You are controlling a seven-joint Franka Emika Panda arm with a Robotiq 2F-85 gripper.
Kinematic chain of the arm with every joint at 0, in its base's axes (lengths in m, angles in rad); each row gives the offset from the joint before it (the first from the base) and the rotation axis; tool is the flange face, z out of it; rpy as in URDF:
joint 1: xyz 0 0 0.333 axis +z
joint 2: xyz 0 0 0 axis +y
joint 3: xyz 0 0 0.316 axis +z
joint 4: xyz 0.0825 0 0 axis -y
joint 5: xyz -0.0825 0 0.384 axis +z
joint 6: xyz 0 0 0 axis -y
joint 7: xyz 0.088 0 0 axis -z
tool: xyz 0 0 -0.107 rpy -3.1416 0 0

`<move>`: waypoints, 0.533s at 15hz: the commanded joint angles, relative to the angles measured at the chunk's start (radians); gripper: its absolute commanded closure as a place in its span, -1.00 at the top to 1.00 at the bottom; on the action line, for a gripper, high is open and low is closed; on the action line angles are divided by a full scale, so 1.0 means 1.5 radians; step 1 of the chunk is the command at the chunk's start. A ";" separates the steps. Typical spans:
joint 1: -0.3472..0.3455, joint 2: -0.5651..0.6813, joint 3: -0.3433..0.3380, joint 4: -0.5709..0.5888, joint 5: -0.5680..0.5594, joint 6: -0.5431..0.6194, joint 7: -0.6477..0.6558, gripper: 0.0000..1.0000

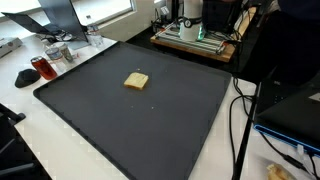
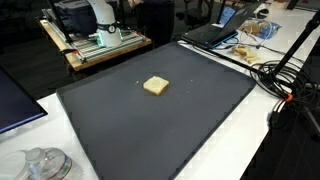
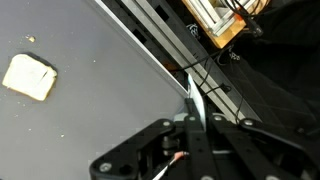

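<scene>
On the wide black mat [image 1: 130,125], the slice of bread [image 1: 136,81] lies flat and alone near the middle. To handle it well, I judge I should part the fingers first, centre over the slice and come straight down, since it looks thin and soft. My wrist hangs above the mat's edge near the robot's base. The claw [image 3: 190,98] is pinched nearly shut on a thin, pale thing, well apart from the bread.

A matt, smooth finish was shown by the dark mat [image 1: 120,125]; the bread [image 1: 136,81] was seen rough and porous; the gripper [image 3: 189,92] was finished in black plastic.
</scene>
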 commanded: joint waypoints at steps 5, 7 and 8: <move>-0.006 0.035 0.004 0.033 0.001 -0.011 -0.017 0.30; -0.008 0.036 0.005 0.034 0.001 -0.010 -0.014 0.52; -0.007 0.038 0.004 0.035 0.001 -0.012 -0.015 -0.28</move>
